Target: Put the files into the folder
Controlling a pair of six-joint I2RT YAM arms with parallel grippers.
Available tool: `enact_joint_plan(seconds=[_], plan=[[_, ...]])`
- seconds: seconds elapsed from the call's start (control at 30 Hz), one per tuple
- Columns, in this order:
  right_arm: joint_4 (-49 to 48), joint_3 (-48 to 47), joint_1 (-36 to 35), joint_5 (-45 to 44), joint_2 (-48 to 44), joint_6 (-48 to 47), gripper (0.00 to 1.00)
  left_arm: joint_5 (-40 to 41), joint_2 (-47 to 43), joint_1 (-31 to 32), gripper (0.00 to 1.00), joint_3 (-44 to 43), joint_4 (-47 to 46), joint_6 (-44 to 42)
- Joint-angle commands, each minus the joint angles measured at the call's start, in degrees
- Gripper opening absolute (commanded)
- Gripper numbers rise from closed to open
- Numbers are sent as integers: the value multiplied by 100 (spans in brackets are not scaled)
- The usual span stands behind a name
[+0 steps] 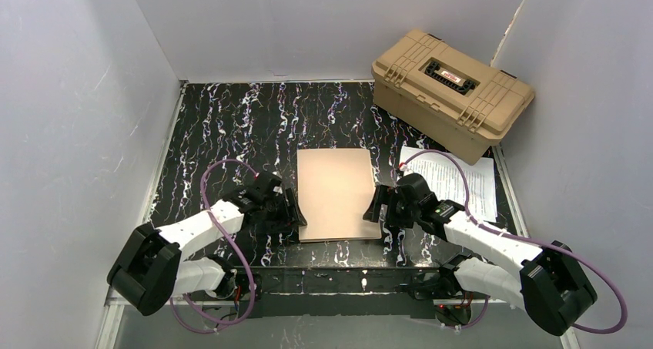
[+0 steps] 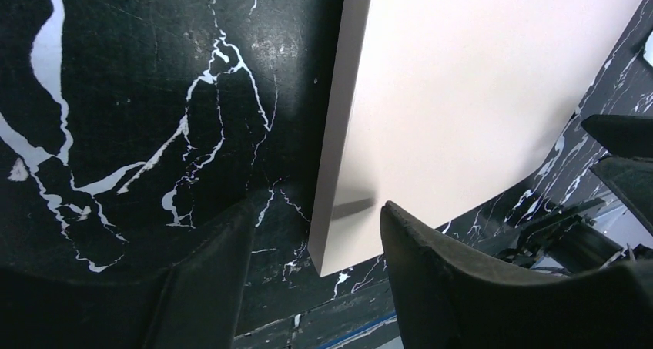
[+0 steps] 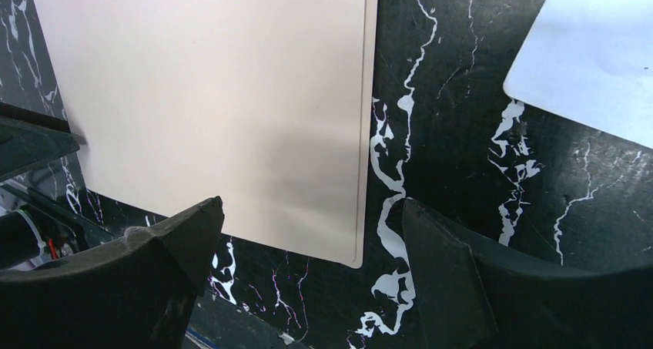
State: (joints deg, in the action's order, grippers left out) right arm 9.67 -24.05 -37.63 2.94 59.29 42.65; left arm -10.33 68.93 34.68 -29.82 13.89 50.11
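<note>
- Across the tabletop (image 1: 231, 125), black with white marble veins, pale grey-white walls close in on the left, the far side and the right.
- One folder (image 1: 336, 191), tan and closed, lies flat in the middle of the table, its short edge towards the arms.
- One lot of files (image 1: 456, 181), white paper with lines of small print, lies flat on the table to the right of the folder and apart from it. I cannot tell how many sheets there are.
- One bulky tan case (image 1: 450, 83) with its lid down sits askew in the far right corner, its near side just beside the far edge of the files.
- Two white-and-black arms reach in from the near edge, one on each side of the folder, each with a purple cable looping along it.
- Left gripper (image 1: 291, 209): low at the folder's left edge, near its front corner. In the left wrist view its fingers (image 2: 208, 287) are spread, with that corner of the folder (image 2: 462, 95) in the gap between them, and nothing is pinched.
- Right gripper (image 1: 377, 204): low at the folder's right edge. In the right wrist view its fingers (image 3: 454, 287) stand wide apart astride the folder's (image 3: 215, 95) front right corner, gripping nothing. A corner of the files (image 3: 593, 56) shows at the upper right.
</note>
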Motion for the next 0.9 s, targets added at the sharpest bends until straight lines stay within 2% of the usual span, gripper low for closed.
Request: enact_joint_plan(seconds=[0.0,0.13,0.47,0.87], plan=[[72,-97,-29,-83,-67,-56,94,320,14,22,57,370,464,110],[60,-117,-26,-66,-54,-47,94,298,59,22,47,475,357,194],[-7,-148,-28,-8,-87,23,92,320,-48,8,30,741,157,413],[-269,-372,-28,280,66,52,88,393,-501,-94,22,1177,19,624]])
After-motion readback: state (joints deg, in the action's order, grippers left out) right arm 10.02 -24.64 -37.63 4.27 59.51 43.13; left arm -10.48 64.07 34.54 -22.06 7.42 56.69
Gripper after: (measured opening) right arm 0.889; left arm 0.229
